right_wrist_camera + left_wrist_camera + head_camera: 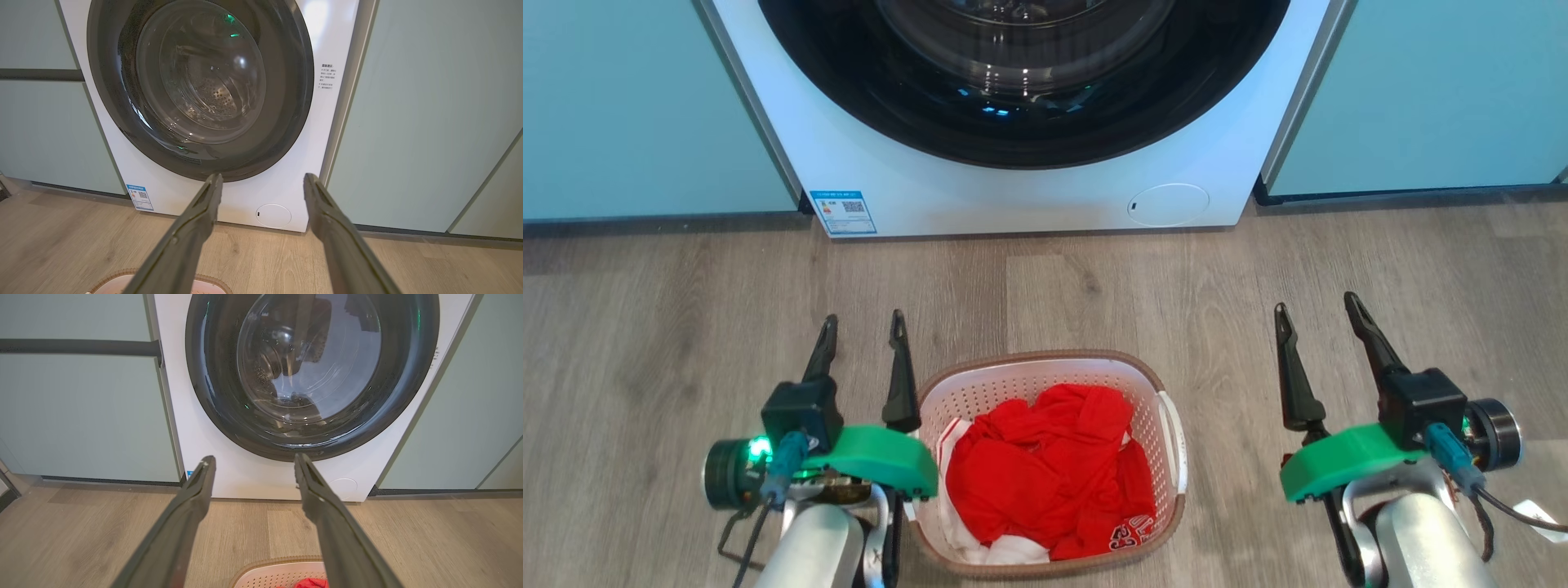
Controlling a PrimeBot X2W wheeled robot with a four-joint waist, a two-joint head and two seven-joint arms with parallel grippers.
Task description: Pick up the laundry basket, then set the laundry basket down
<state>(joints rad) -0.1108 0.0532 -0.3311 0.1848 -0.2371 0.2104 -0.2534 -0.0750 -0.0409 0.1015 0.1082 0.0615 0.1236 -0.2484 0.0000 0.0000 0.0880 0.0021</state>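
Small white perforated plastic laundry basket (pixel 1005 388), brown woven-look rim, sits on the grey wood-look floor (pixel 1094 278) between the two grippers. Left gripper (pixel 864 317): dark fingers spread wide, empty, basket just beside its inner finger. Right gripper (pixel 1316 302): fingers spread wide, empty, basket well apart from its inner finger. Crumpled red cloth (pixel 1045 474) inside basket. White front-loading washing machine (pixel 1013 196) beyond both sets of fingertips.

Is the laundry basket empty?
No, the laundry basket has crumpled red clothing piled inside it on the head view.
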